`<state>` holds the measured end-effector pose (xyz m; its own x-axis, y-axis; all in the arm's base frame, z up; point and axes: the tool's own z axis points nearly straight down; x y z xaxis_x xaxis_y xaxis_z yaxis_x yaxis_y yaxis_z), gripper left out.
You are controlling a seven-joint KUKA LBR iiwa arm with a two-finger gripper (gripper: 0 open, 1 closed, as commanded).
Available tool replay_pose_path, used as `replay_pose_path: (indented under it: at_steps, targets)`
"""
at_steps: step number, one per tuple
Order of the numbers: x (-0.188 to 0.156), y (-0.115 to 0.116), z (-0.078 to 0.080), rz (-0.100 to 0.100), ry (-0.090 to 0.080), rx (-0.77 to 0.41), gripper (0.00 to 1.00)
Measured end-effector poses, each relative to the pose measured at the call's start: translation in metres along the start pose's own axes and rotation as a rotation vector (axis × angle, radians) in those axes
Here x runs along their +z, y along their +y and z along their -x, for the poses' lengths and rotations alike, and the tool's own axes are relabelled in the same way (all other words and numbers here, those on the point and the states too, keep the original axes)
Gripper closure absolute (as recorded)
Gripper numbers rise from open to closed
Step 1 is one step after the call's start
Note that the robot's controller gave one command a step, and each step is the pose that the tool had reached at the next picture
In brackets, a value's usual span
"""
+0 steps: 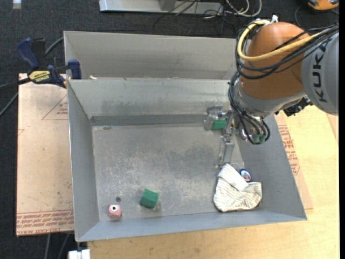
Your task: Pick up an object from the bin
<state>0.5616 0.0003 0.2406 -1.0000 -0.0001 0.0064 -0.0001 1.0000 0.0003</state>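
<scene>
Down in the bin's (81, 144) near right corner lies a crumpled white knitted cloth (237, 194), its long axis running up and down the view, narrow end pointing up at the gripper (222, 165). The fingers look spread apart with a green block by them, tips just above that narrow end. A small blue-and-red round thing (246, 174) touches the cloth's upper right edge. A green cube (149, 199) sits well apart to the left.

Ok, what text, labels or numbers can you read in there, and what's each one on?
"KU": black letters on the grey arm link, turned sideways; the rest runs off the picture's edge.
Small round thing beside the white cloth: blue and red marking, too small to read.
Green block, pink spool, white cloth: no text to be seen.
</scene>
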Motion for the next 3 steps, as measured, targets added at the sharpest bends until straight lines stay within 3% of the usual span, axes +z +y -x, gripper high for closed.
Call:
replay_pose_path:
  at_steps: [1,2,3]
  targets:
    - [-0.005,0.000,0.001,0.000,-0.008,0.000,0.00]
    - [0.064,-0.046,-0.018,0.000,-0.008,-0.091,0.00]
    - [0.122,-0.010,-0.027,0.003,-0.006,-0.127,0.00]
